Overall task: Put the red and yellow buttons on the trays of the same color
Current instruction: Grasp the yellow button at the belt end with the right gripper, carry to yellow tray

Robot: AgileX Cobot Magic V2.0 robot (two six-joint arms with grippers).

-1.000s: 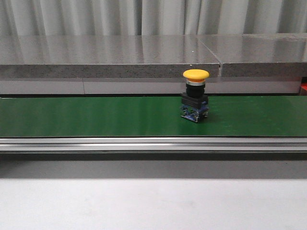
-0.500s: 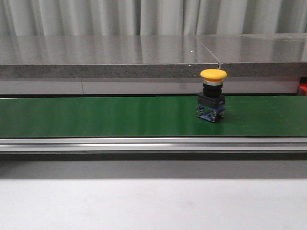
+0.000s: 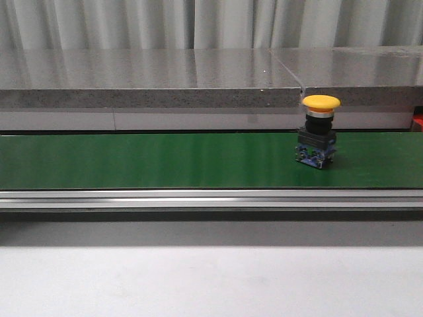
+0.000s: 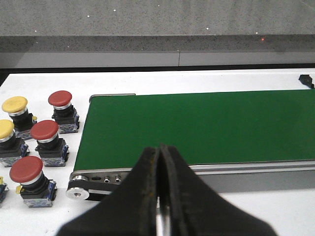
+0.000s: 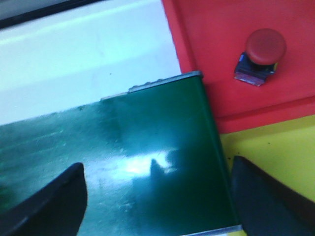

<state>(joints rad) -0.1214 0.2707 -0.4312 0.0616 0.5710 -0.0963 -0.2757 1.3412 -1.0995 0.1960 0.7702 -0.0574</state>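
Observation:
A yellow button (image 3: 321,132) stands upright on the green belt (image 3: 132,162), right of centre in the front view, where neither gripper shows. My left gripper (image 4: 158,148) is shut with nothing in it, hovering near the belt's end (image 4: 197,125). Beside that end, red buttons (image 4: 45,132) and yellow buttons (image 4: 15,105) stand on the white table. My right gripper (image 5: 157,164) is open and empty over the belt's other end (image 5: 123,157). Past it lie the red tray (image 5: 211,59), holding one red button (image 5: 263,49), and the yellow tray (image 5: 275,147).
A metal rail (image 3: 211,198) runs along the belt's near side, with a grey stone ledge (image 3: 145,86) behind the belt. A silver roller (image 4: 78,189) marks the belt end in the left wrist view.
The yellow button has travelled to the right along the belt, staying upright. Nothing else in the front view has changed.

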